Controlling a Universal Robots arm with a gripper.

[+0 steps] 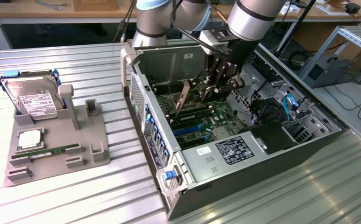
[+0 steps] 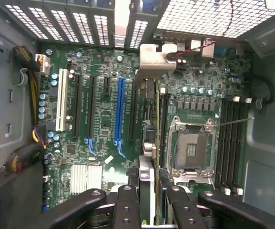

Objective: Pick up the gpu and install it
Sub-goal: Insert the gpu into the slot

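The gpu (image 1: 185, 99) stands on edge inside the open computer case (image 1: 305, 140), just above the motherboard's expansion slots. In the wrist view the gpu (image 2: 149, 143) shows edge-on as a thin dark card, its silver bracket (image 2: 152, 62) at the end by the case's vented rear wall. It runs along a slot between the blue slot (image 2: 119, 109) and the processor socket (image 2: 193, 148). Whether it is seated in that slot I cannot tell. My gripper (image 1: 222, 88) reaches down into the case, and the gripper (image 2: 150, 195) is shut on the card's near end.
At the exterior view's left a grey holder (image 1: 87, 154) carries a silver hard drive (image 1: 34, 100), a processor chip (image 1: 29, 139) and a green memory stick (image 1: 49, 151). Case walls, cables (image 2: 25, 129) and a drive cage (image 1: 299, 126) hem in the gripper.
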